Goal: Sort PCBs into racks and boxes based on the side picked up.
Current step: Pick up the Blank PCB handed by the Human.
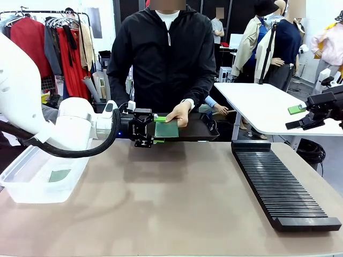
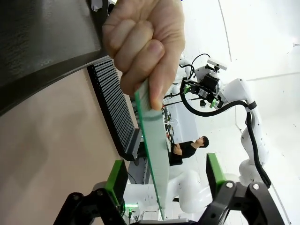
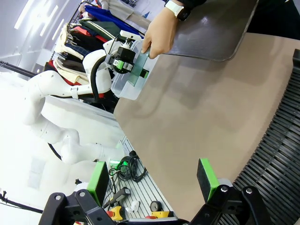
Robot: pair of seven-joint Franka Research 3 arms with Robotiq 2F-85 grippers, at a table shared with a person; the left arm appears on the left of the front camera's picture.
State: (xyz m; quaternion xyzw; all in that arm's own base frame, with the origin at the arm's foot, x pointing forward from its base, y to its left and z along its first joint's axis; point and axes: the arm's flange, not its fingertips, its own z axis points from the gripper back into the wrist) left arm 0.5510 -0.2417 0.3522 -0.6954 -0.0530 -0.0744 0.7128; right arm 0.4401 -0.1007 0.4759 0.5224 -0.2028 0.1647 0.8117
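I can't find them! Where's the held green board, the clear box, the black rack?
held PCB (image 1: pixel 166 130), front view, middle of its face.
clear tub (image 1: pixel 32 194), front view, near wall.
black rack (image 1: pixel 278 182), front view, slotted middle.

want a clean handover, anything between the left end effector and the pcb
Nothing visible. The PCB stands edge-on between the open pads of the left end effector, a gap each side; the person's hand pinches its far end.

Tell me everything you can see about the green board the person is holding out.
The thin, flat, dark-green rectangular PCB looks plain and rigid. A person's hand pinches its far edge, holding it in the air. It sits between the left claw's open green pads, with a gap on each side.
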